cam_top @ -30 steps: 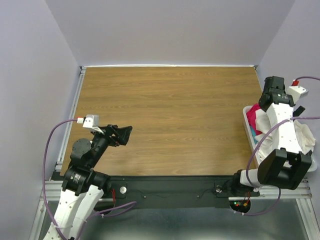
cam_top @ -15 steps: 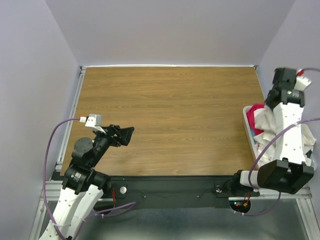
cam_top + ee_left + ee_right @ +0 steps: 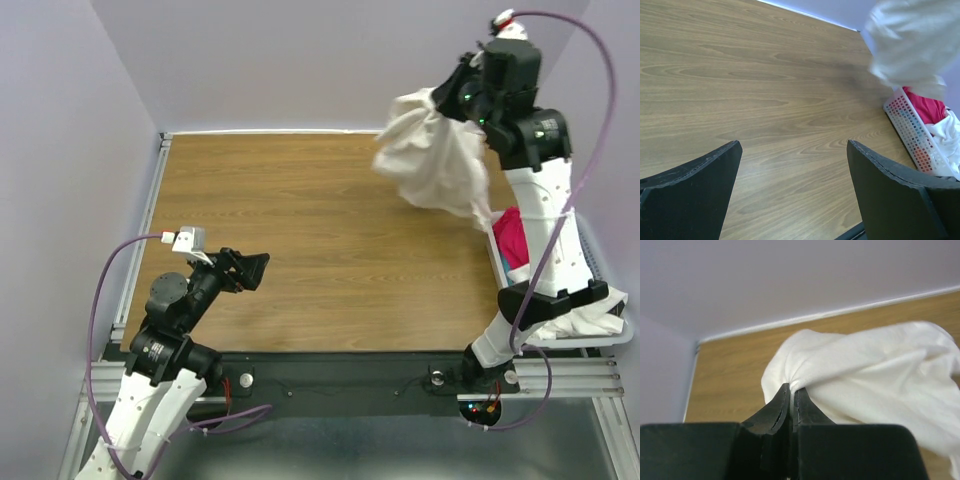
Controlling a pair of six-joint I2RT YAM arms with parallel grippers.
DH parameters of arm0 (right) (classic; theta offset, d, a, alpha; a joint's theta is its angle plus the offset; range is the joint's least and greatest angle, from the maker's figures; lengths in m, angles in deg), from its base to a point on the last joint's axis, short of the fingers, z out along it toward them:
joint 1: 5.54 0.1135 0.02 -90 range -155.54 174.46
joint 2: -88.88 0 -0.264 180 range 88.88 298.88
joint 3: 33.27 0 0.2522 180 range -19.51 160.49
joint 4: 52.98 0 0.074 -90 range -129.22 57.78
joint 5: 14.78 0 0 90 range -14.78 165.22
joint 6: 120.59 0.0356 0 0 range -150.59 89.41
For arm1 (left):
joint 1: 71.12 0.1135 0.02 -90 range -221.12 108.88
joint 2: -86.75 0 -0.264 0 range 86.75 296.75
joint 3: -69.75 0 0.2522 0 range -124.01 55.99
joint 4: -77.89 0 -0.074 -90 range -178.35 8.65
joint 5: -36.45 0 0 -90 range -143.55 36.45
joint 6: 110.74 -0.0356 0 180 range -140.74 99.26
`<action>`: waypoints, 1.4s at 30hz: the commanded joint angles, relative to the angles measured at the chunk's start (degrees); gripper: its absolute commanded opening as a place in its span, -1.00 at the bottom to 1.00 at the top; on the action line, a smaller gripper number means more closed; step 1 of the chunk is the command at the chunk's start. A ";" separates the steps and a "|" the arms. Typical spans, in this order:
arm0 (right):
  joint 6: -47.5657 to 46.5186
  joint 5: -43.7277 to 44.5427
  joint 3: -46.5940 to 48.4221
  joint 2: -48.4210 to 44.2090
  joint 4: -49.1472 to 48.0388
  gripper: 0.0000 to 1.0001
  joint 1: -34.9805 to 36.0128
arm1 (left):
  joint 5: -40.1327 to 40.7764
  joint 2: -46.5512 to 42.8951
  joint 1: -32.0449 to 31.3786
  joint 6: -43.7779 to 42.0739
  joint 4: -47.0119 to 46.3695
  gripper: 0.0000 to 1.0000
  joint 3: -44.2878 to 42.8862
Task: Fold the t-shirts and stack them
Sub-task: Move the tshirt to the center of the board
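High over the far right of the table, my right claw is pinched tight on the off-white shirt, which hangs bunched in the air. The red shirt lies in the basket. My left claw gapes wide over the near left.

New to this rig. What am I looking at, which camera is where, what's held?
Two robot arms are bolted at the near edge of a table. One picture looks down from above and behind them; the other two come from a camera on each wrist, so the dark shapes at the bottom are that arm's own jaws. The right arm has its jaws shut on an off-white t-shirt, hanging bunched in the air over the table's far right. The left arm sits low, jaws open, holding nothing. A white slatted basket at the right edge holds a magenta-red t-shirt and more white cloth.
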 commanded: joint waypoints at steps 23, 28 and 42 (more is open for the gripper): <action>-1.04 -17.11 -79.80 -33.84 -29.87 0.49 5.53 | 2.93 15.64 -0.37 5.07 -3.88 0.95 1.06; -4.64 -25.74 -85.16 -30.78 -30.22 0.26 9.37 | 15.47 28.28 -0.37 9.90 -5.11 0.95 -0.43; -1.13 -13.55 -80.77 -6.45 -35.06 0.49 33.37 | 10.58 52.83 11.06 7.53 -20.22 0.96 -0.25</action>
